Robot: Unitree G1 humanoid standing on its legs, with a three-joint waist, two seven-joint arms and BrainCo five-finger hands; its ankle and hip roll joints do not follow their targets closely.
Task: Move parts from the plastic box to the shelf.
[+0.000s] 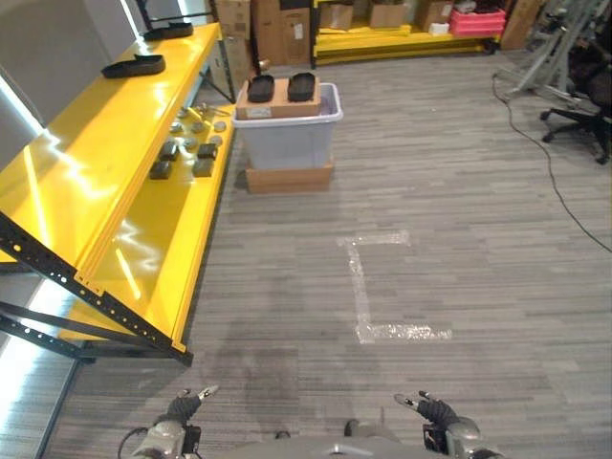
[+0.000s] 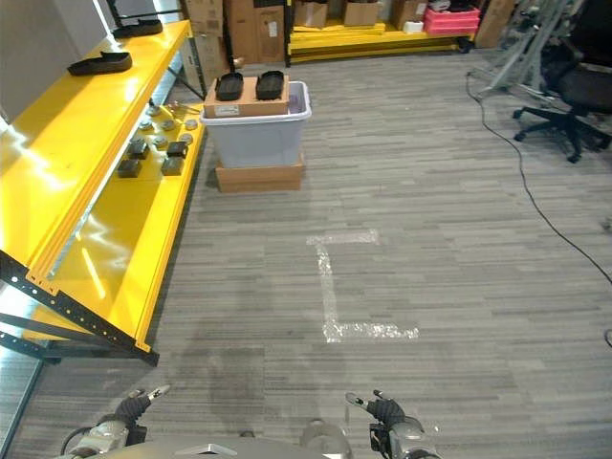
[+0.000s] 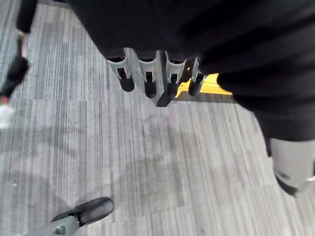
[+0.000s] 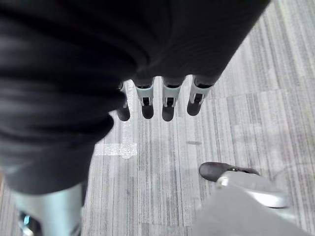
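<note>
The pale plastic box [image 1: 287, 137] stands far ahead on a flat cardboard base, beside the end of the yellow shelf [image 1: 105, 163]. A cardboard carton [image 1: 277, 103] lies across its top with two black parts [image 1: 261, 88] on it. Several small dark parts [image 1: 182, 158] lie on the shelf's lower level, and long black pieces [image 1: 134, 66] on the upper one. My left hand [image 1: 182, 409] and right hand [image 1: 435, 411] hang low at the near edge, far from the box. Both are open, with straight fingers [image 3: 147, 81] [image 4: 167, 101] over bare floor, holding nothing.
Clear tape [image 1: 368, 287] marks an angle on the grey floor between me and the box. An office chair [image 1: 583, 86] and a floor cable [image 1: 550, 172] are at the right. Cardboard boxes [image 1: 282, 29] and a pink crate [image 1: 476, 21] line the back.
</note>
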